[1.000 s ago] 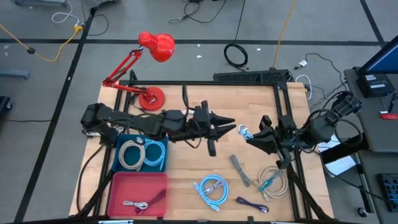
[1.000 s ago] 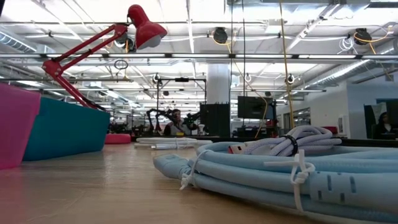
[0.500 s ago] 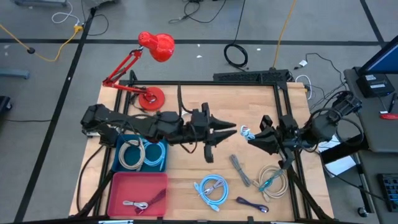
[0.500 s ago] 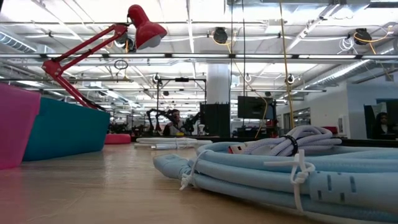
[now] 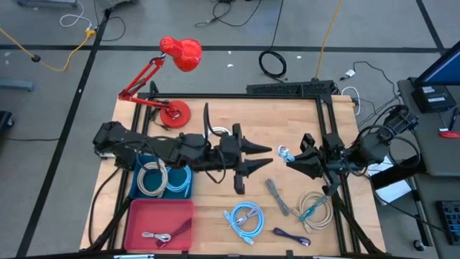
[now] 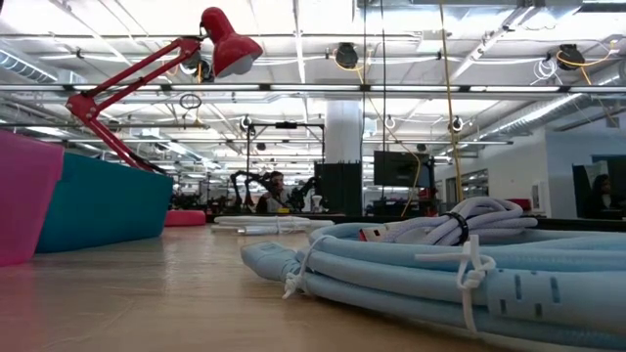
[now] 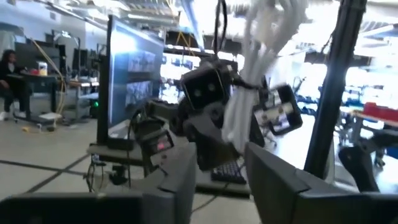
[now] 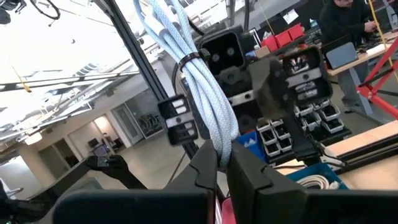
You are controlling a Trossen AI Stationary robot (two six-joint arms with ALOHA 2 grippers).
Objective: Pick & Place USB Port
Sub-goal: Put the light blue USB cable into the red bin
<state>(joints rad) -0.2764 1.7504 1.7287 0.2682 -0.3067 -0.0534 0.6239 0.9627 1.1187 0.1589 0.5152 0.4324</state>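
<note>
— Where's the USB cable bundle point(image 5: 282, 151)?

— Off the tabletop point(image 5: 287, 119), right of centre in the high view. It is pinched in the right pincer point(image 5: 290, 155). The right wrist view shows it best: the pale blue-white bundle point(image 8: 199, 87), tied with a dark band, rises from between the two dark fingers, which are pressed against it on both sides.

— And the left pincer?

— The left pincer point(image 5: 267, 156) is at mid-frame, pointing right toward the bundle, with its jaws spread. In the left wrist view the fingers point(image 7: 273, 180) stand well apart at the bottom, and the bundle point(image 7: 245, 106) hangs just ahead of the gap between them. I can't tell whether it touches them.

— What else is on the tabletop?

— A blue bin point(image 5: 190, 180) with coiled cables at lower left, and a red bin point(image 5: 158, 212) below it. A light blue cable coil point(image 5: 244, 218) lies at lower centre. A red lamp point(image 5: 180, 52) is at upper left.
</note>
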